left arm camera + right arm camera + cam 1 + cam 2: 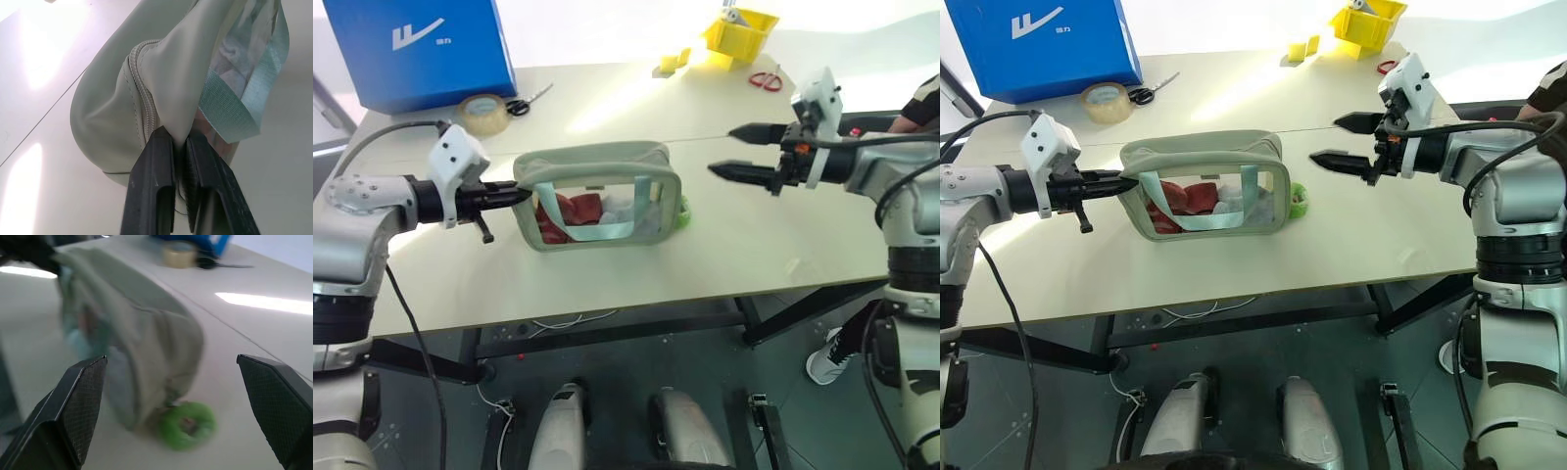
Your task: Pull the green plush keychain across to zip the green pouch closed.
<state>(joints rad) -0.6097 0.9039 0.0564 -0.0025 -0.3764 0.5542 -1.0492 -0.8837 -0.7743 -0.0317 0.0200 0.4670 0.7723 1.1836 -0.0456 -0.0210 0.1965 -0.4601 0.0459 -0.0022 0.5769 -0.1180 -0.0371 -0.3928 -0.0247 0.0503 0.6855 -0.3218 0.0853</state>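
The green pouch [597, 196] stands on the bench [724, 245], its end pinched by the left claw [517, 196]. The right claw [722, 150] hangs spread and empty, apart from the green plush keychain [682, 211] at the pouch's far end. If the pinch slips, the pouch could topple.

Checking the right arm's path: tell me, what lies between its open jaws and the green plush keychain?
Nothing: in the left eye view, bare table separates the right gripper from the green plush keychain.
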